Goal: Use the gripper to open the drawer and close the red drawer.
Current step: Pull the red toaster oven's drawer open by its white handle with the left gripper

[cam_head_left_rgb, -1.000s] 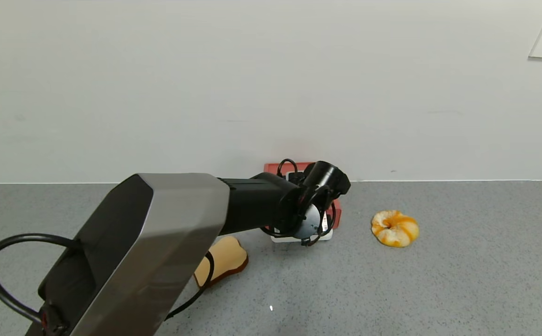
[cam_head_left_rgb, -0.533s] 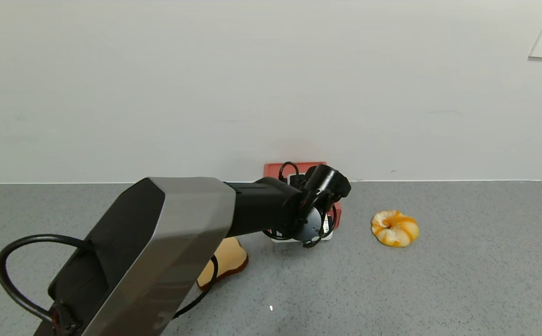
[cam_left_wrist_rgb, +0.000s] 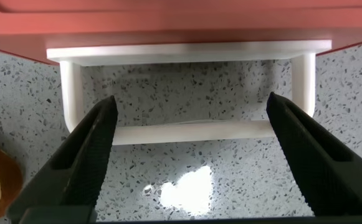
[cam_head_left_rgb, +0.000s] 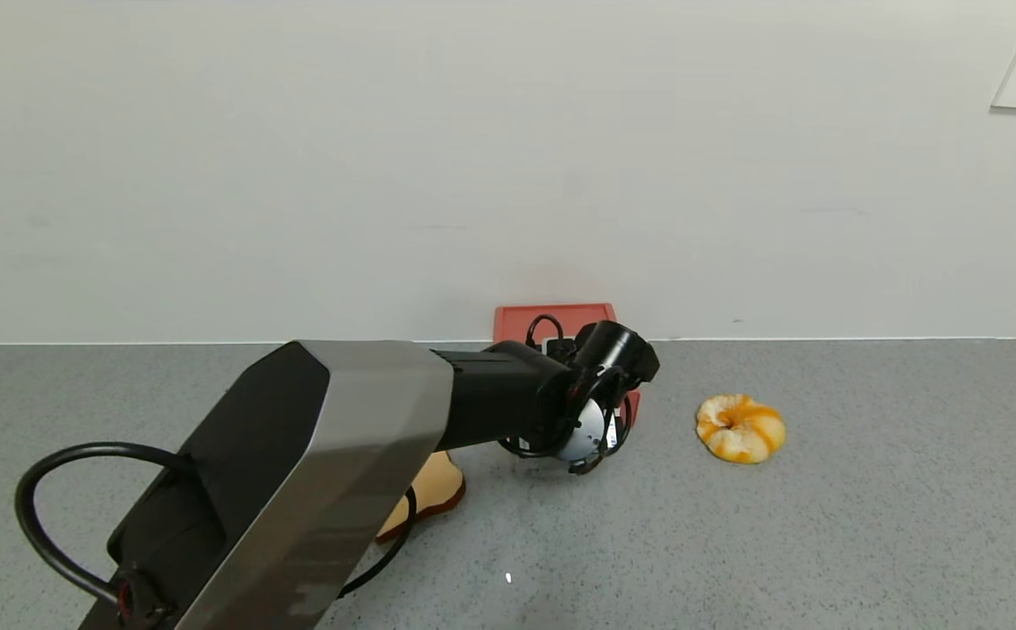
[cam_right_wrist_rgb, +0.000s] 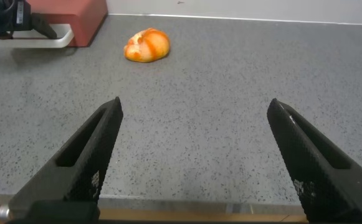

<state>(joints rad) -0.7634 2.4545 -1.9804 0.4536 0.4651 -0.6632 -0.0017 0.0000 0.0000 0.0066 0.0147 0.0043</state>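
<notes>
The red drawer (cam_head_left_rgb: 560,317) sits at the centre of the head view, back against the wall on the grey surface (cam_head_left_rgb: 866,525), with the left arm reaching across it from the lower left of the frame. In the left wrist view the left tool (cam_left_wrist_rgb: 193,127) is spread wide, holding nothing. The drawer's white handle (cam_left_wrist_rgb: 190,130) lies straight ahead of it, just short of the red front (cam_left_wrist_rgb: 181,25) that fills the top of that frame. The handle's long bar runs crosswise, from one finger to the other, and the two fingers (cam_left_wrist_rgb: 84,149) stand at either end of that bar, roughly at the loop's corners. So the bar lies along the line between the fingers, not across it; I judge that closing here would squeeze the loop endwise, and a push straight ahead would not drive the tray in, as it is already shut.

The right tool (cam_right_wrist_rgb: 193,162) is also wide open and empty, well apart from the drawer, which shows in the upper left of its view beside an orange bun (cam_right_wrist_rgb: 146,45). The left arm is plainly the nearer one.
</notes>
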